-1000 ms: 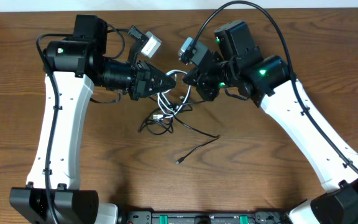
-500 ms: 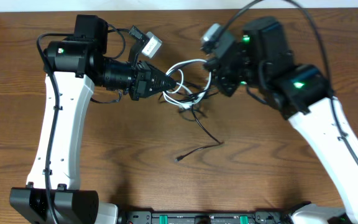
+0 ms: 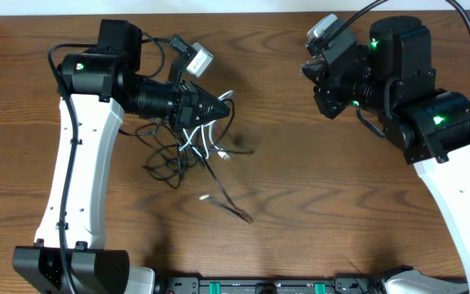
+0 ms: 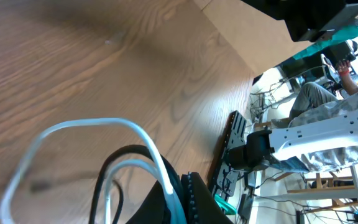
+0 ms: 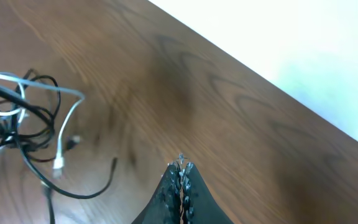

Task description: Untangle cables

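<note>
Above the desk (image 3: 300, 188), left fingers (image 3: 208, 106) pinch the cables (image 3: 188, 140); right fingers (image 5: 180, 186), closed, hold nothing; lifting may tighten knots.

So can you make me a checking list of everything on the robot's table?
Surface: brown wooden table.
Job's things: cables in one tangled bunch by the left arm, black ones plus a white cable; a black end trails toward the front.
Clutter: nothing seen.
Grippers: left tool shut on the white and black cables; right tool shut, holding nothing, far from the bunch.
Cables: thick black wires fixed to the arms.
Surroundings: pale strip past the table's far edge; the left wrist view shows blurry equipment beyond the table.
</note>
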`<action>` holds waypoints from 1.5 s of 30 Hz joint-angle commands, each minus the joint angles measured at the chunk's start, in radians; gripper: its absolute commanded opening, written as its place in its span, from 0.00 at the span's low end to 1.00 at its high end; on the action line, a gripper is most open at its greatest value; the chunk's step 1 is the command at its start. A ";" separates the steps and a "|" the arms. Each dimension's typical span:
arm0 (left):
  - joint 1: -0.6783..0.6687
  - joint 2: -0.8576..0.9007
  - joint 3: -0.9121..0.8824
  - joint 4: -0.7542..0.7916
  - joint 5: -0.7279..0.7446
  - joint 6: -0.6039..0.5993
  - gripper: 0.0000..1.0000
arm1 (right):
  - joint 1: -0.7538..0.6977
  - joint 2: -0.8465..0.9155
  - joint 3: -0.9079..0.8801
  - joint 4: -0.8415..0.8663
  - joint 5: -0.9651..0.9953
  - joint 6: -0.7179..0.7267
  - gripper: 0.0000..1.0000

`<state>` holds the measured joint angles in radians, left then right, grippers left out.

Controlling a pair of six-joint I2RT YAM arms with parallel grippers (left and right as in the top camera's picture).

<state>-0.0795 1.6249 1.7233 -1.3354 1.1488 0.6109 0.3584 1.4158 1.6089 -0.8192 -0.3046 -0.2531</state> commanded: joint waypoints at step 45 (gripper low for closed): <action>-0.012 -0.028 0.024 -0.006 0.018 0.024 0.08 | 0.194 0.231 0.014 0.036 -0.179 0.013 0.54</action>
<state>-0.0818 1.6249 1.7233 -1.3376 1.1488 0.6109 0.5392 1.6356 1.6093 -0.7906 -0.4755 -0.2386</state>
